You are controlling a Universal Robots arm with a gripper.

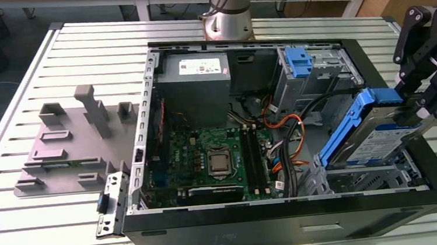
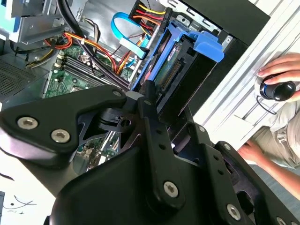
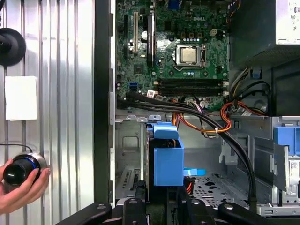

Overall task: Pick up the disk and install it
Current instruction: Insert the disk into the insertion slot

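The pincer [image 1: 419, 108] is clenched on the disk [image 1: 376, 140], gripping it by the upper end of its blue carrier. The disk hangs tilted, its labelled silver face turned up and towards the exterior view's right, its lower end dipping into the metal drive bay [image 1: 367, 176] at the near corner of the open computer case [image 1: 289, 225] on the exterior view's right. Whether the lower end touches the bay floor cannot be told.

In the first wrist view the disk [image 3: 168, 161] shows end-on as a blue block straight ahead of the pincer [image 3: 161, 201], over the bay's perforated floor. In the second wrist view the black linkages of the pincer [image 2: 149, 93] close on the disk [image 2: 180, 70], with the carrier's blue tab at its far end.

The case lies on a slatted aluminium surface [image 1: 55, 229], motherboard [image 1: 205, 153] exposed. Beside the case, a person's hand [image 3: 18, 199] rests on a round controller [image 3: 18, 169].
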